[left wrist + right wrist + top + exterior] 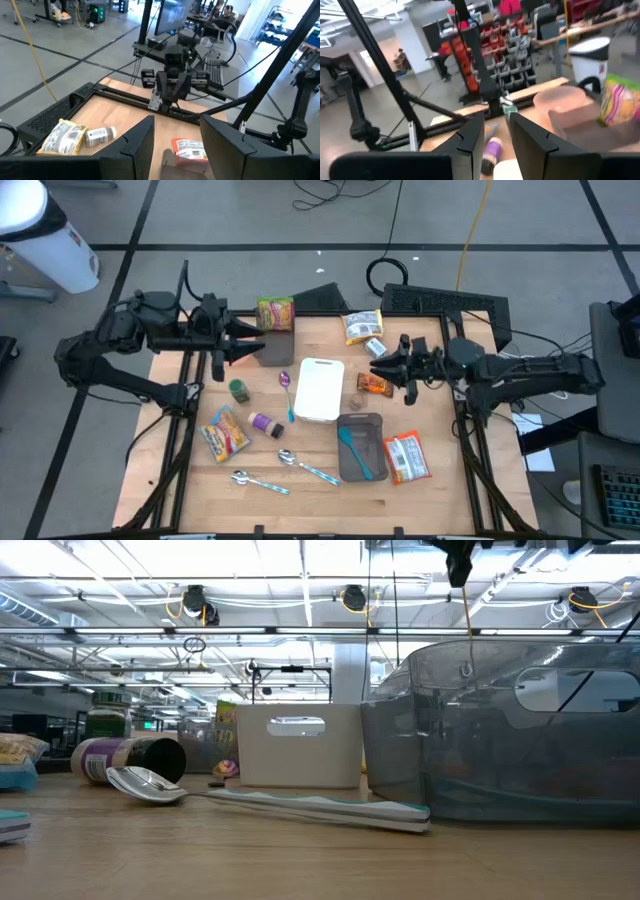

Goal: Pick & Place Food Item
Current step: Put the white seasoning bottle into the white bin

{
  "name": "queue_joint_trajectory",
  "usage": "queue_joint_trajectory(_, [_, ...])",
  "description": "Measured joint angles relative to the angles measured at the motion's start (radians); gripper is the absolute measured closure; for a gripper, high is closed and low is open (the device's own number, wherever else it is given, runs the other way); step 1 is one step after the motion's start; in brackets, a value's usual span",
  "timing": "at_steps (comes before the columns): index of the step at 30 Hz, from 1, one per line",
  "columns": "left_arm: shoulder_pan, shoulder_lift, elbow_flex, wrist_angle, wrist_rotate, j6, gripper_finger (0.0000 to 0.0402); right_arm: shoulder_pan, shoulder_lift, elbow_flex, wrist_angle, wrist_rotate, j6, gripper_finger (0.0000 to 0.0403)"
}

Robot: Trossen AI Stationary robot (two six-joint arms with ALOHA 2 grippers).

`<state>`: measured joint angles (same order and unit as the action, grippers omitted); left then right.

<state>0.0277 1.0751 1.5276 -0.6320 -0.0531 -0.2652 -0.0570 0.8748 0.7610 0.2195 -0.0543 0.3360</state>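
Several food packets lie on the wooden table [440, 480]: an orange snack bar [373, 384], a yellow packet [362, 325], a red-and-white packet [407, 458] and a yellow bag [225, 432]. A green-and-yellow snack bag [275, 312] stands at the far edge by a dark box [277, 348]. My right gripper [377, 368] [496, 117] hovers open above the table, just beyond the snack bar, pointing toward the table's left. My left gripper [255, 345] [176, 120] is open, level, near the dark box. Neither holds anything.
A white bin stands mid-table, with a grey tub [372, 430] holding a teal utensil [355, 450] nearer the front. Also about are a small bottle [375, 347], a purple can [265, 423], a green jar [239, 390] and metal spoons [300, 465].
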Motion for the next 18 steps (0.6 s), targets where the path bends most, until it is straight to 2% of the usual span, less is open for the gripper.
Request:
queue_joint_trajectory(3, [0.0,0.012,0.0,0.0,0.0,0.0,0.0236,-0.049,0.0,0.0,-0.033,-0.076,0.021,0.0319])
queue_joint_trajectory(12, [0.0,0.062,0.0,0.005,0.001,-0.001,0.0236,-0.119,0.007,0.001,-0.052,-0.181,0.043,0.0321])
queue_joint_trajectory(18, [0.0,0.108,-0.001,0.005,0.002,-0.001,0.0236,-0.194,0.02,0.001,-0.039,-0.292,0.051,0.0323])
